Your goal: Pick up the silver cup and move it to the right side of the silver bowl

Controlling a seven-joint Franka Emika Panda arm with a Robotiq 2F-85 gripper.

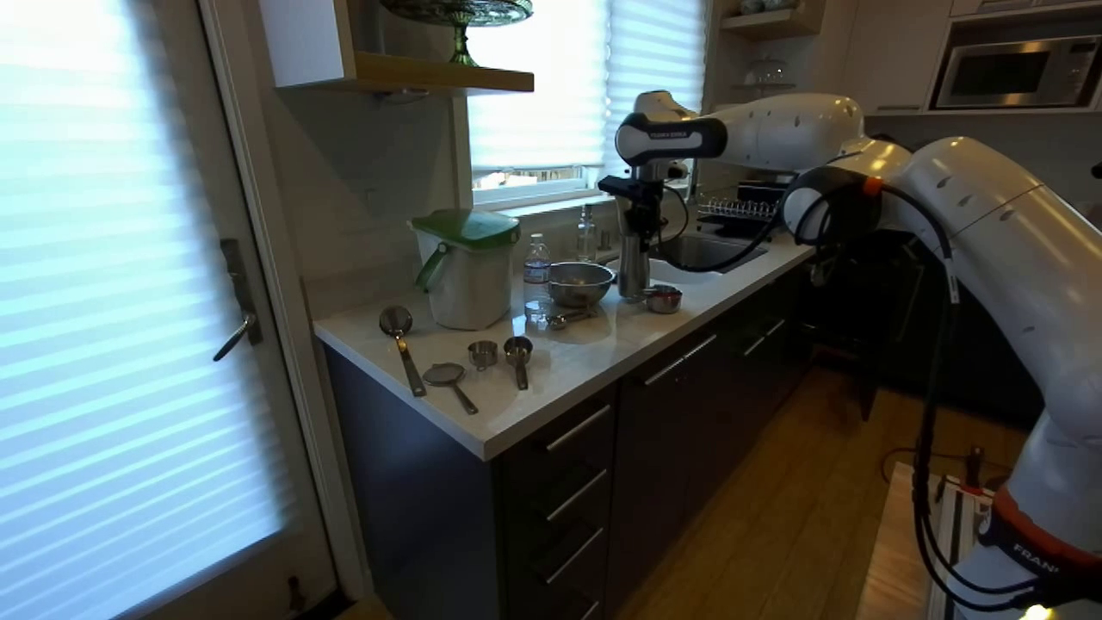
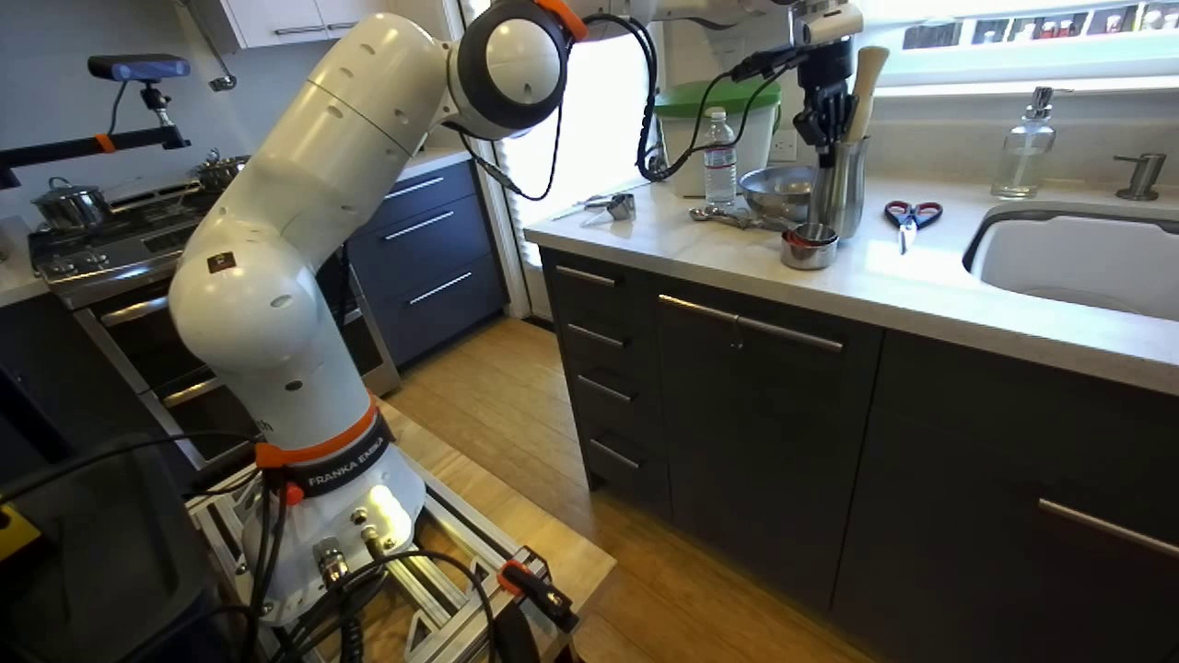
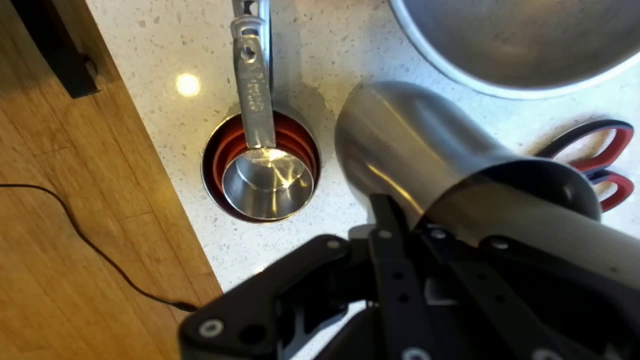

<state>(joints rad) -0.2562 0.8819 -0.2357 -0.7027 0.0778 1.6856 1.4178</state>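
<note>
The silver cup (image 1: pixel 634 271) is a tall shiny metal tumbler standing upright on the counter in both exterior views (image 2: pixel 846 198). A thick pale wooden handle (image 2: pixel 866 87) sticks out of it. In the wrist view the cup (image 3: pixel 395 135) lies just ahead of the jaws. My gripper (image 3: pixel 407 227) is shut on its rim, with one finger outside the wall and one inside; the fingertips are partly dark. In an exterior view the gripper (image 2: pixel 824 152) points down at the cup's top. The silver bowl (image 1: pixel 578 288) stands close beside the cup; its rim (image 3: pixel 530 93) shows in the wrist view.
Nested measuring cups (image 3: pixel 267 185) stand close to the cup near the counter's front edge. Scissors (image 2: pixel 912 221) lie on the cup's other side, before the sink (image 2: pixel 1087 262). A water bottle (image 2: pixel 720 161) and green-lidded bin (image 1: pixel 469 267) stand behind. Spoons and a strainer (image 1: pixel 444 375) lie farther along.
</note>
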